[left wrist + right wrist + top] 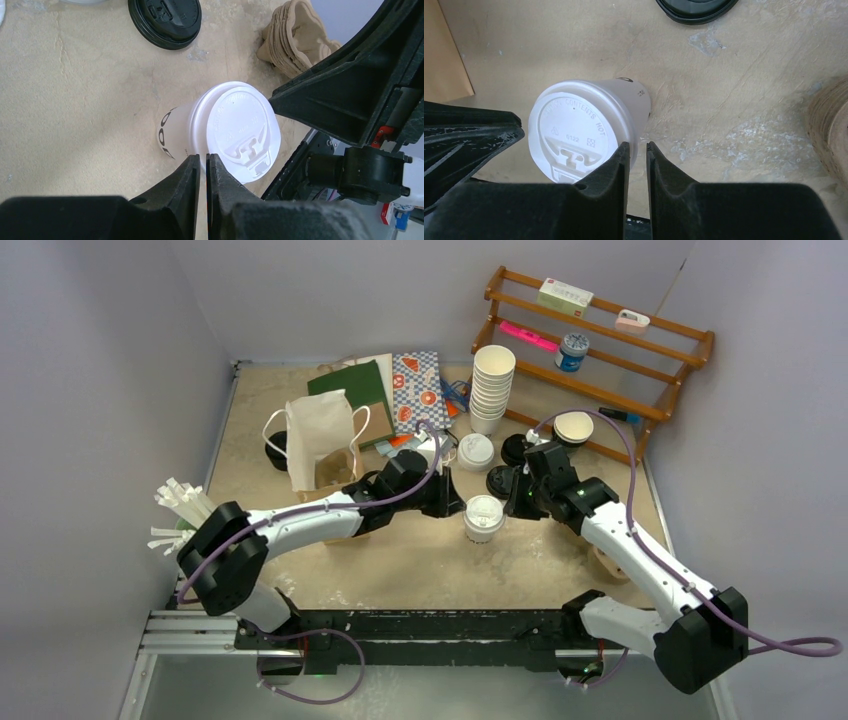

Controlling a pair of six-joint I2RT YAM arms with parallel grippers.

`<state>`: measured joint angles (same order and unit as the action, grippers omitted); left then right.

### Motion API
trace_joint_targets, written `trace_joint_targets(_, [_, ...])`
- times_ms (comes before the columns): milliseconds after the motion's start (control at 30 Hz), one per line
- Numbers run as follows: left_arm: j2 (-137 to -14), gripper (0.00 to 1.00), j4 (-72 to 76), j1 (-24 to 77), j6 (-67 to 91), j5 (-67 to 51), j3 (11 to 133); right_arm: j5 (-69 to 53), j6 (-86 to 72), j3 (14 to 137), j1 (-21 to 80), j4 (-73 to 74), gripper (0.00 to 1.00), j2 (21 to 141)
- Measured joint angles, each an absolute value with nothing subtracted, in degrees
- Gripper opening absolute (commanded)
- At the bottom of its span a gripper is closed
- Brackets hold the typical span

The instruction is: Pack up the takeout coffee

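White-lidded takeout cup (484, 518) stands upright on the surface (420, 560), mid-scene, between my two arms. Left gripper (203, 159) sits just at its left side and right gripper (637, 146) just at its right. Whether either tip touches the lid's rim I cannot tell. Both have jaws drawn to a thin slit, with nothing between them.

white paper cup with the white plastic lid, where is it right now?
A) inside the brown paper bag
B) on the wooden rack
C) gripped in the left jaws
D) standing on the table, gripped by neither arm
D: the white paper cup with the white plastic lid stands upright on the tan table between the two arms. Both wrist views show the jaws pinched together on nothing, just beside the cup.
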<state>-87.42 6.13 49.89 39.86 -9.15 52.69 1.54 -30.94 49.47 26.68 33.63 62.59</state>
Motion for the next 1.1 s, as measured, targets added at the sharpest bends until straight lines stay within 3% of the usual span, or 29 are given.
trace_joint_targets(833, [-89.1, 0.09, 8.0, 49.6, 40.0, -10.7, 52.7, 0.7, -30.9, 48.9, 26.7, 32.8, 0.17, 62.6])
trace_joint_targets(1100, [-89.0, 0.23, 8.1, 49.5, 39.8, -10.8, 52.6, 0.7, -31.0, 48.7, 26.7, 32.5, 0.17, 62.4])
